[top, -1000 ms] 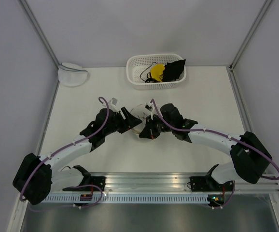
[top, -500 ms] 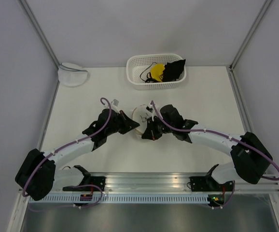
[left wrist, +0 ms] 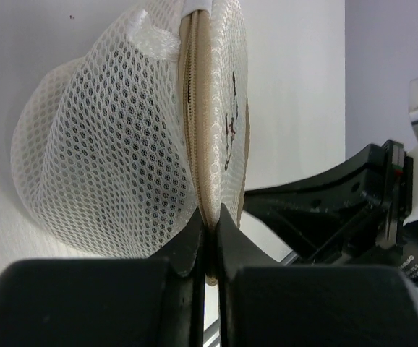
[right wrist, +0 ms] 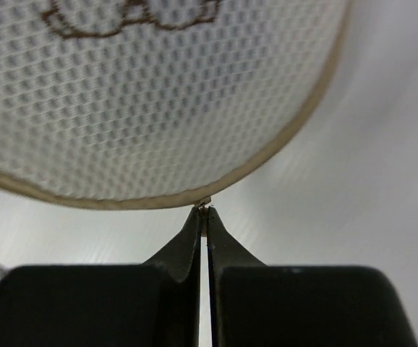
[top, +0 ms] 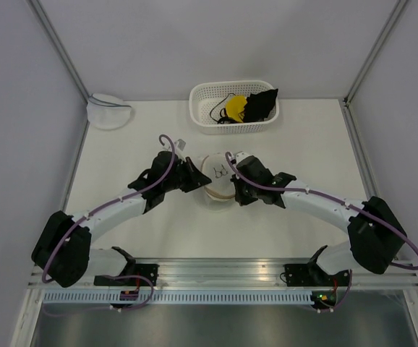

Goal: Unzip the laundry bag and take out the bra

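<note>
The laundry bag point(top: 216, 176), a white mesh dome with a tan rim, stands tilted on edge at mid-table between both arms. My left gripper point(top: 199, 181) is shut on its tan rim, pinching the seam point(left wrist: 209, 220) beside the mesh dome point(left wrist: 100, 159). My right gripper point(top: 232, 191) is shut on the small zipper pull point(right wrist: 205, 208) at the rim, under the bag's flat mesh face point(right wrist: 158, 94). The mesh hides what the bag holds. A black bra point(top: 261, 105) with thin straps lies in the basket at the back.
The white basket point(top: 202, 119) at the back centre also holds a yellow round item point(top: 234, 108). A second white dome pouch point(top: 109, 110) with a grey-blue rim lies in the back left corner. Walls close in the table on three sides.
My left gripper has shut on the bag's rim. My right gripper has moved to the right and down, and the bag has tipped up between them.
</note>
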`<state>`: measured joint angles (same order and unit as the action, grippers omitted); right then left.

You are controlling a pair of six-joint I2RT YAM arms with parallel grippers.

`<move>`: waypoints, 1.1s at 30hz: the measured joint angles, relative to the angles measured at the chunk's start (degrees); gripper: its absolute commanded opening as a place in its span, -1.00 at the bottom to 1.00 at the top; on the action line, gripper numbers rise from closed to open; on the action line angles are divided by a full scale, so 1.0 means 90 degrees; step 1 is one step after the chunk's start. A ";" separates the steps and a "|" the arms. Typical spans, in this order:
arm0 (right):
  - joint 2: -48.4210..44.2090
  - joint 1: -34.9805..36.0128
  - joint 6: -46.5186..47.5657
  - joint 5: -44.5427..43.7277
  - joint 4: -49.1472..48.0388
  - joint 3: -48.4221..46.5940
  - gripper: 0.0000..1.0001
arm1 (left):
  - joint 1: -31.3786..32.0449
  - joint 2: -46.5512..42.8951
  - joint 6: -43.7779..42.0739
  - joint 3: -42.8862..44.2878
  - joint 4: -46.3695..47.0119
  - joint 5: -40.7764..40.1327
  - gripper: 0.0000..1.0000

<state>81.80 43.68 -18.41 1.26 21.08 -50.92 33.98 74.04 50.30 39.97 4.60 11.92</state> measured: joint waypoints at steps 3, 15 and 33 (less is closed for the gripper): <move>0.0107 0.0002 -0.0095 -0.1100 0.0066 -0.0100 -0.99 | -0.0056 0.0223 -0.0279 0.0192 -0.0027 0.0233 -0.95; 0.0376 -0.0007 -0.0221 -0.3344 -0.0155 -0.0175 -0.99 | -0.0136 0.1528 -0.1678 0.1452 -0.0350 0.1226 -0.42; 0.0070 -0.0044 -0.0036 0.1302 -0.0913 0.0202 -0.99 | -0.0216 0.0002 -0.0916 0.0508 -0.1069 -0.0639 0.99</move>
<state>82.43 43.29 -18.74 12.97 12.86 -49.10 32.03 74.06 42.06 44.53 -5.02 6.17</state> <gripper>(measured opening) 0.010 0.993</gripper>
